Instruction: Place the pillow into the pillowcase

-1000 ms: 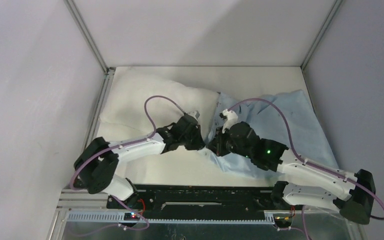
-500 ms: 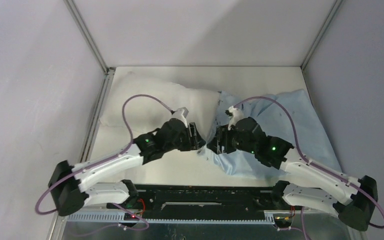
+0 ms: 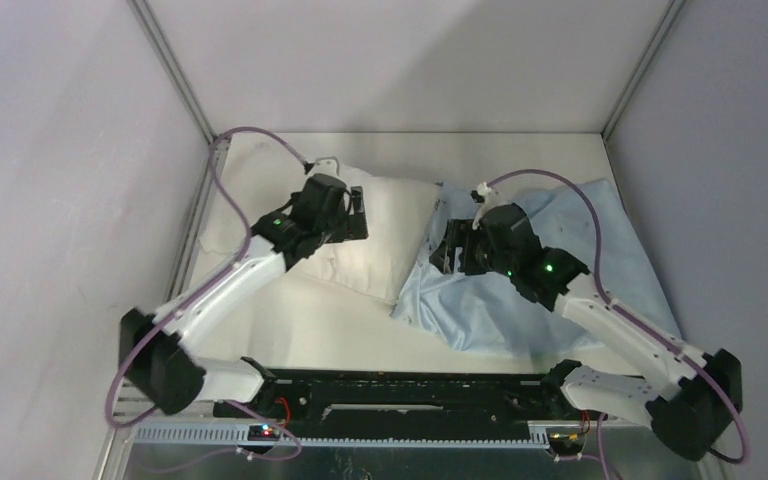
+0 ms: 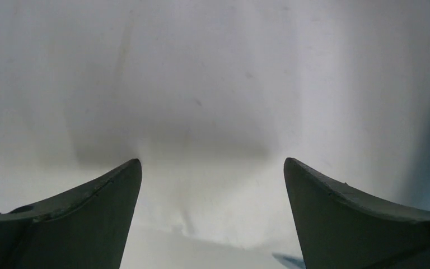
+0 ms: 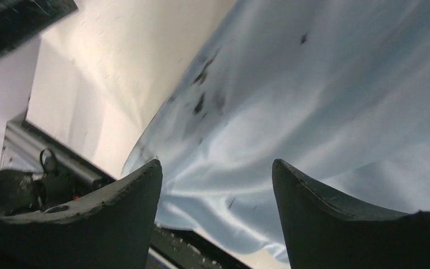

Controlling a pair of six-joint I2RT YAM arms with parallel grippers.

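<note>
The white pillow (image 3: 390,235) lies at the left middle of the table, its right end meeting the left edge of the light blue pillowcase (image 3: 625,250), which is spread wrinkled on the right. My left gripper (image 3: 357,215) hovers over the pillow's upper middle, open and empty. In the left wrist view the pillow (image 4: 213,101) fills the picture between the spread fingers (image 4: 101,207). My right gripper (image 3: 448,250) is over the pillowcase's left part, open with nothing in it. In the right wrist view the speckled pillowcase (image 5: 291,101) lies under the gripper (image 5: 217,168).
Bare table (image 3: 310,330) shows in front of the pillow, and the black base rail (image 3: 400,385) runs along the near edge. Grey walls and metal frame posts (image 3: 175,75) enclose the table. A purple cable (image 3: 245,135) loops above the left arm.
Both grippers went from shut to open and let go of the cloth near the middle. The left arm swung back and left over the pillow; the right gripper moved slightly farther back.
</note>
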